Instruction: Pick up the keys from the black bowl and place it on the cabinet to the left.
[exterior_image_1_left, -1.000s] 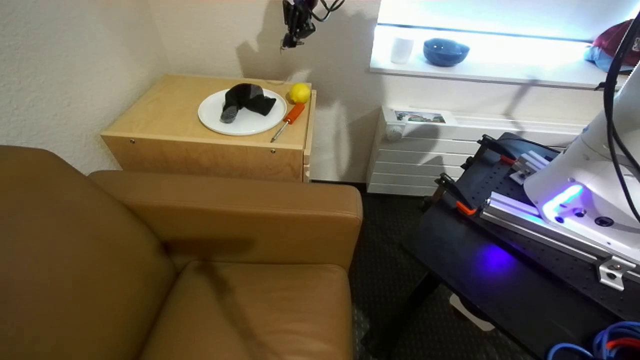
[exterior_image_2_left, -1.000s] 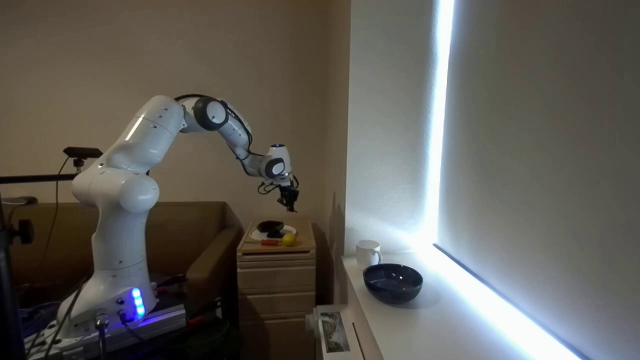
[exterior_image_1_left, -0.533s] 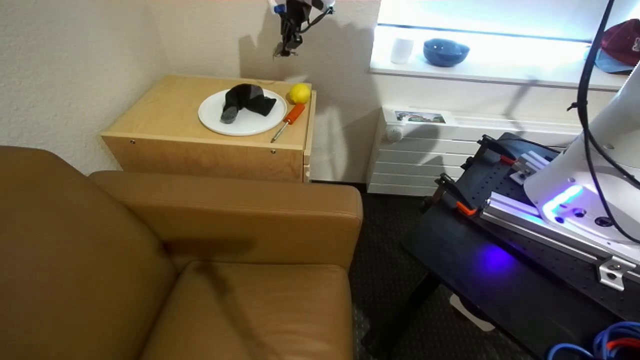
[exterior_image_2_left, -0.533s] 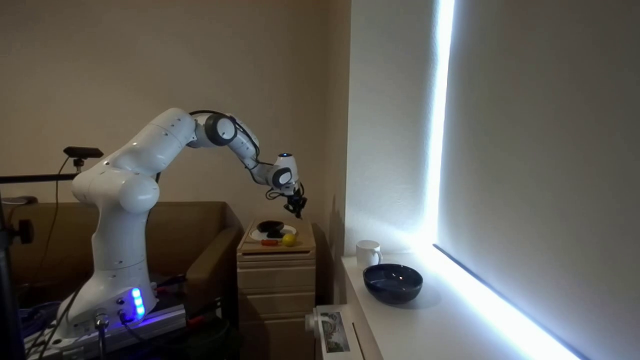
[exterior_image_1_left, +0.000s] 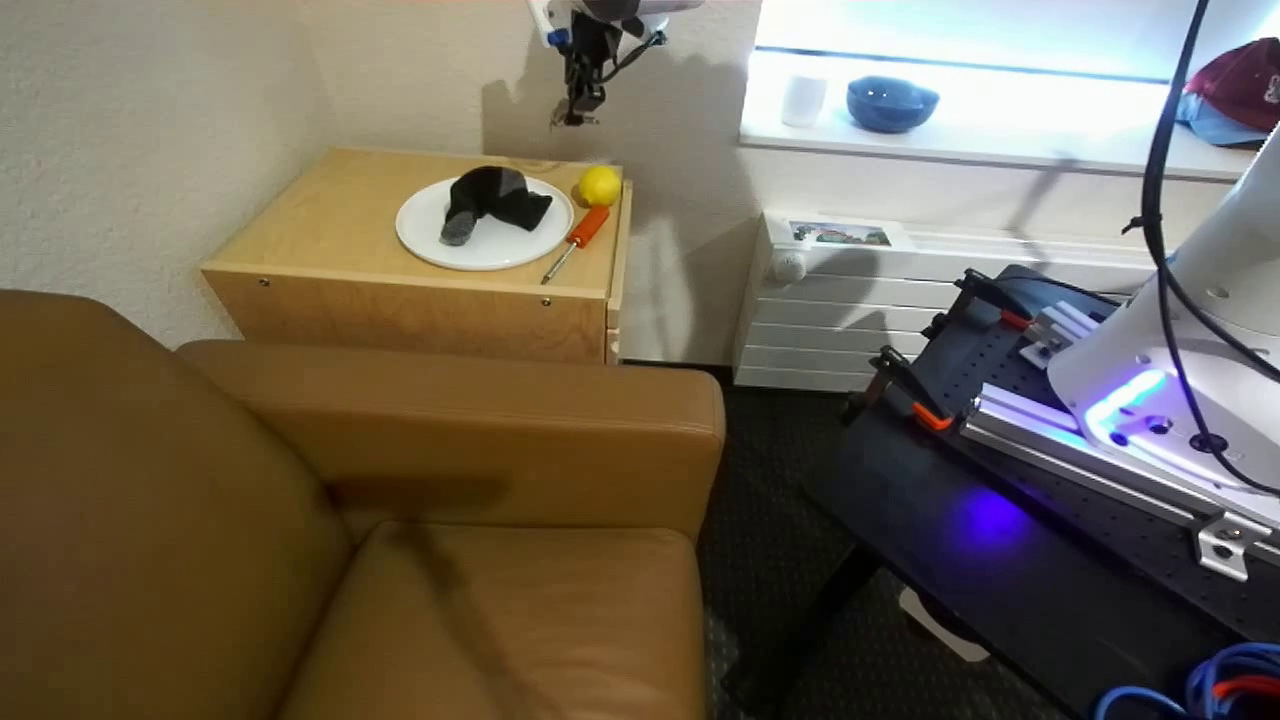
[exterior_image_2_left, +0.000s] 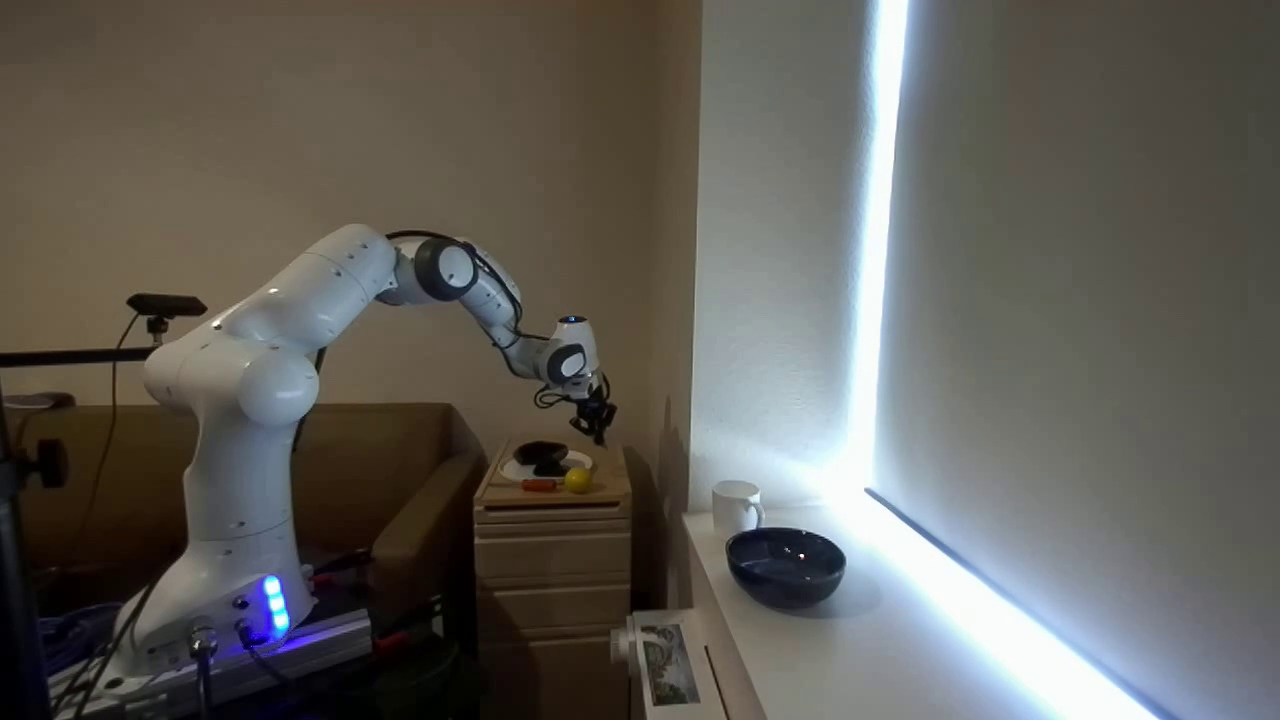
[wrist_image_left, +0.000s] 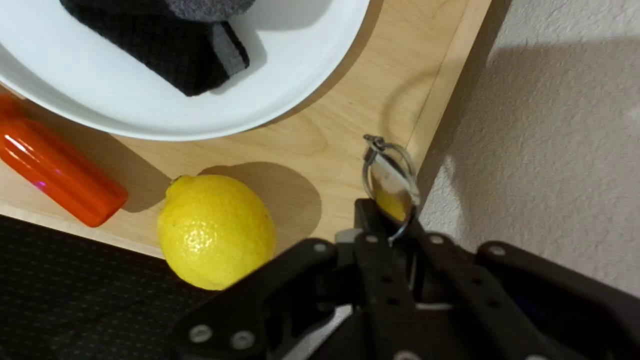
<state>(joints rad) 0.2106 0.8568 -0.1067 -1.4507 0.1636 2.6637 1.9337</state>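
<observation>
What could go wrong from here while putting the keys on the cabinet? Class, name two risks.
In the wrist view the keys appear near the edge of the cabinet; released there, they might slip off. The lemon sits near another edge, beside the gripper in that view, so a bump could roll it off.

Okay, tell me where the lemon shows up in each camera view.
In an exterior view: lemon, upper part, slightly left of center.
In an exterior view: lemon, below center, slightly left.
Wrist view: lemon, left of center, lower half.
Shared landmark: the white plate beside it.
</observation>
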